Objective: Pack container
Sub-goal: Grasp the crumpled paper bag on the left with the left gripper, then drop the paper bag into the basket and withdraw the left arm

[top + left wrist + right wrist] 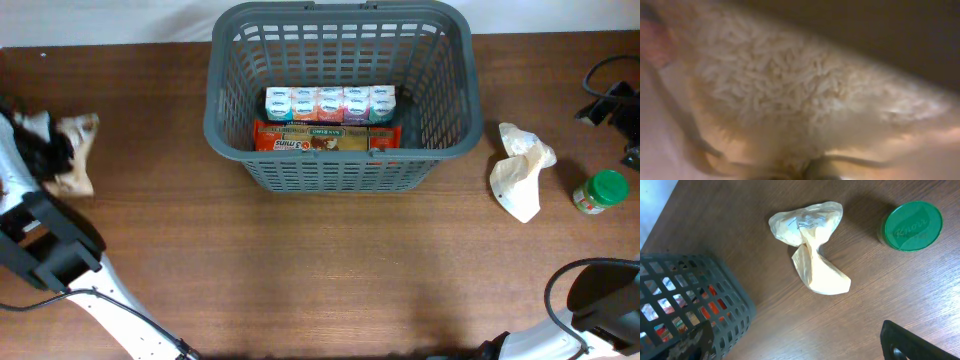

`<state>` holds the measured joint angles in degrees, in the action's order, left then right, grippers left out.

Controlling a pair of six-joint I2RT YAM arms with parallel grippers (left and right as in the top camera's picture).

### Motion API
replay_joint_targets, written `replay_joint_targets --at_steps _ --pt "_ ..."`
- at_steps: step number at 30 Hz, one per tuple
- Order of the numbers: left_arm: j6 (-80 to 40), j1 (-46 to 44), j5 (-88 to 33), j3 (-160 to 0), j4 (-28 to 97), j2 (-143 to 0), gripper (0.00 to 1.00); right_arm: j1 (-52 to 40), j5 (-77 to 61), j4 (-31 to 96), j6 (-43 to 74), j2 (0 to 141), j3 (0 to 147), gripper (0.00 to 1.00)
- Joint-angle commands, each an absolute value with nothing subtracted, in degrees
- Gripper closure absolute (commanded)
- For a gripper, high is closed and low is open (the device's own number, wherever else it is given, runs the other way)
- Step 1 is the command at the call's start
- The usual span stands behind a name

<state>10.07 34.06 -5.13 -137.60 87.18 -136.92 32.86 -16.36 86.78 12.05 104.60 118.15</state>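
Overhead, the large dark grey slotted plastic basket (340, 170) sits at the far centre of the brown wooden bench (300, 280), partly filled. It looks stiff and light, and its rim seems the best hold. The right fingers (920, 342) stand apart, empty; the left fingers are shut on a crumpled pale packet.

Lower left of the overhead view, there's the left arm (45, 255): a blocky black housing on a white link, with a thin black cable (110, 305) curling beneath. Lower right, the right arm (610, 310) matches, under a black cable loop (560, 285). Wrist view now, the right gripper (800, 347): black finger (912, 340) bottom right.
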Motion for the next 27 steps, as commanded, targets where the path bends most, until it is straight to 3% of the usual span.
replay_joint_targets --at_steps 1,6,14,21,27 --pt "13.0 29.2 -7.3 -147.0 87.4 -126.3 0.98 33.0 -15.8 86.7 12.5 103.0 118.0 0.01" --pt "19.2 20.3 -7.3 -155.1 86.5 -119.3 0.98 33.0 -15.8 86.7 12.5 103.0 118.0 0.01" --pt "44.2 -2.3 -4.1 -157.9 79.7 -110.8 0.98 33.0 -15.8 86.7 12.5 103.0 118.0 0.01" --pt "58.6 -21.7 -4.1 -156.6 77.1 -113.8 0.98 33.0 -15.8 86.7 12.5 103.0 118.0 0.01" --pt "59.3 -29.3 -4.1 -153.5 77.5 -122.5 0.98 33.0 -15.8 86.7 12.5 103.0 118.0 0.01"
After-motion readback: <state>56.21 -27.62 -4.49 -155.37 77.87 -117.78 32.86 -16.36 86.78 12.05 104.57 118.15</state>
